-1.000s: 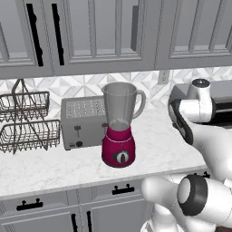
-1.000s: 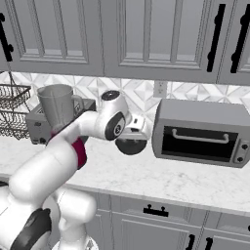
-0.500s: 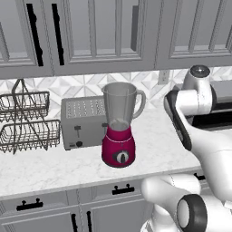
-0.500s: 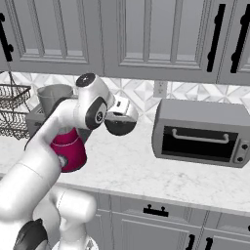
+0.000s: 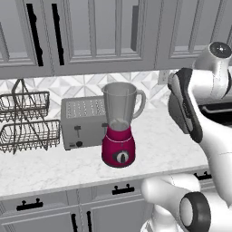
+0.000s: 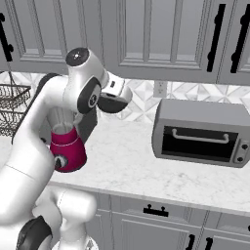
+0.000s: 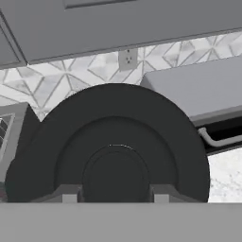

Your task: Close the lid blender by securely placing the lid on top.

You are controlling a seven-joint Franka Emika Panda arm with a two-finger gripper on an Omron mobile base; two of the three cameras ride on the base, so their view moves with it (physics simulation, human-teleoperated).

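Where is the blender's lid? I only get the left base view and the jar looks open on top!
Observer: The hand view has it: a round dark lid sits right between the gripper fingertips.
Operator: Is it over the blender yet?
Observer: No. In the right base view the lid hangs up high, right of the blender, about level with the jar's top.
Operator: What's on the other side of it?
Observer: A grey toaster oven stands on the counter, farther right.
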